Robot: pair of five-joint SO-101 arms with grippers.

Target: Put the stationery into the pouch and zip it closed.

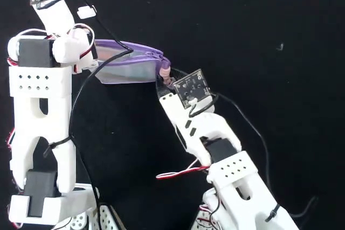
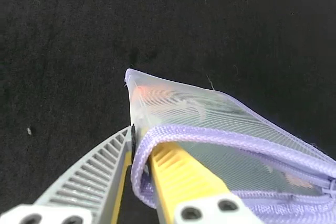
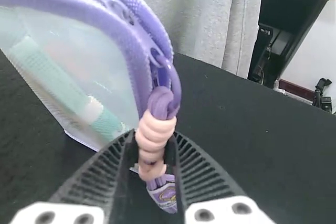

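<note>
My right claw (image 3: 152, 148) (image 1: 164, 83), nearest of the two, is clamped tight on the zipper pull (image 3: 155, 129) (image 1: 164, 72), a pink-and-purple cord knotted to the slider at one end of the pouch (image 3: 68, 72). From there the clear mesh pouch (image 1: 126, 69), edged with a purple zipper band, stretches across to my left claw (image 2: 143, 140) (image 1: 90, 55). That claw is closed on the band at the pouch's (image 2: 220, 124) other end, grey finger on one side and yellow finger on the other. Stationery is inside: a green pen (image 3: 58, 85) lies along the pouch's lower part, and an orange item (image 2: 140, 93) sits in the corner just past my left claw. Beyond both claws spreads the black surface (image 1: 259, 52).
</note>
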